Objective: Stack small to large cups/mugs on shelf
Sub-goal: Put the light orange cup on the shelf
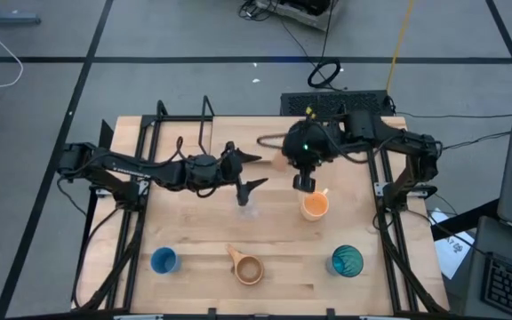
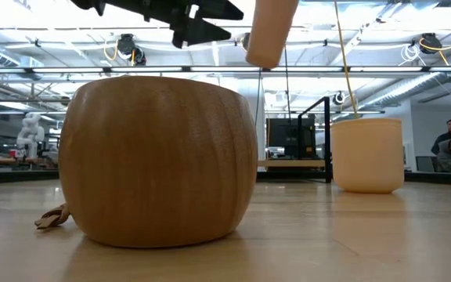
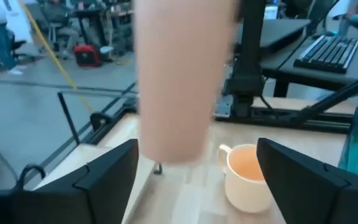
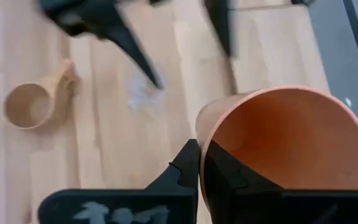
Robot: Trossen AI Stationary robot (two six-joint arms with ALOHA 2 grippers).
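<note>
table [image 1: 194, 222] | blue cup [image 1: 164, 260] | tan mug [image 1: 248, 268] | teal tumbler [image 1: 347, 260] | orange mug [image 1: 315, 205]

**A:** where's the left arm at?

**B:** stretched out from its side across the counter toward the middle, left pincer [image 1: 250, 173] up in the air, both fingers [image 3: 107, 171] spread wide with nothing between them.

**A:** and the right?

**B:** folded in from its side, wrist pointing down, right pincer [image 4: 202, 163] pinched tight on the rim of an orange cup [image 4: 291, 140].
</note>
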